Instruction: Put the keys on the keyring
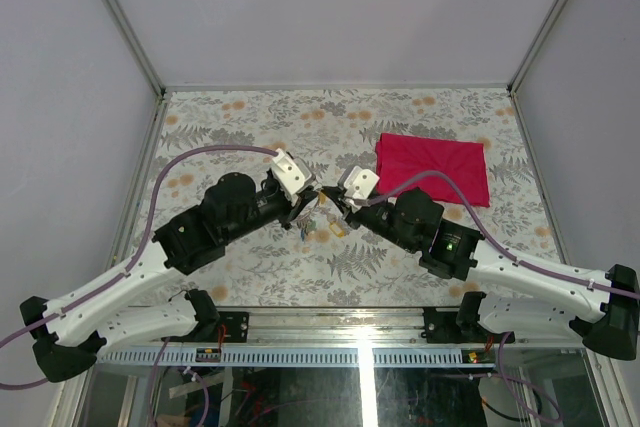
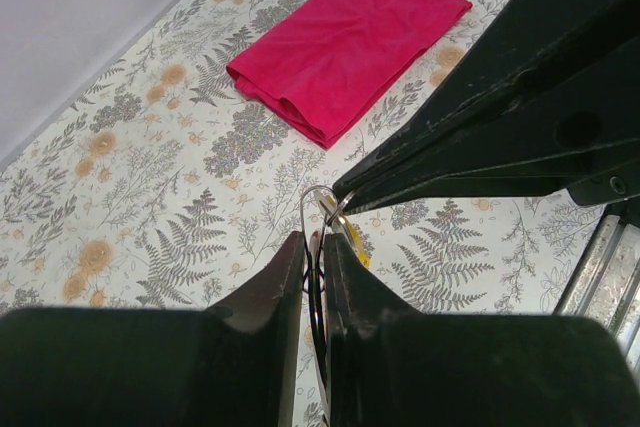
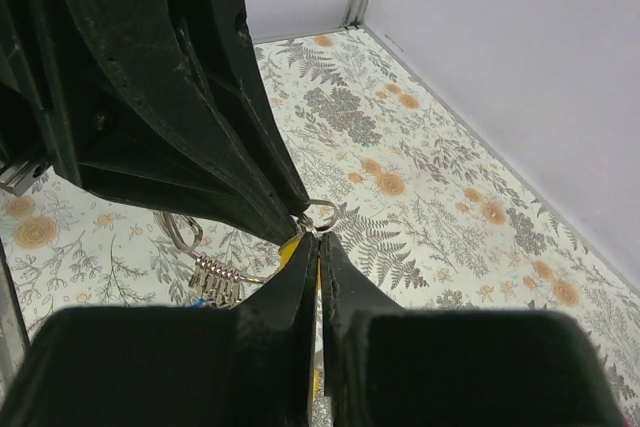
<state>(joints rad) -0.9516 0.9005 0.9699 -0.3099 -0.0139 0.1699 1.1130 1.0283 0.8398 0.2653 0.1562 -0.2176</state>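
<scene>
Two arms dominated the floral surface [image 1: 250, 117]. The left arm [image 1: 200, 227] came in from 8 o'clock and the right arm [image 1: 450, 242] from 4 o'clock, and they met nose to nose at its centre. A red cloth [image 1: 432, 167] lay flat at about 2 o'clock from that meeting point, well apart from the work.

The left hand [image 2: 312, 242] had its fingers drawn together, clamped on the thin wire of the keyring [image 2: 312, 202], whose silver loop stood up just beyond the fingertips. The right hand [image 3: 318, 242] was pinched fully together at the wire of that loop, with a yellow-headed key [image 3: 292, 250] hanging below its fingertips. More keys [image 3: 215, 277], one with a blue head, sat bunched at 8 o'clock from the right hand in its wrist view. They hung in the air, clear of the surface.

Threading looked to be the step in hand: the yellow key was at the ring, but whether it was on it could not be told. The next move probably called for finding the wire's split end and sliding the key's hole along it while the left hand held the ring steady. A slight misalignment could have made the wire skid off or twist out of the pinch.
</scene>
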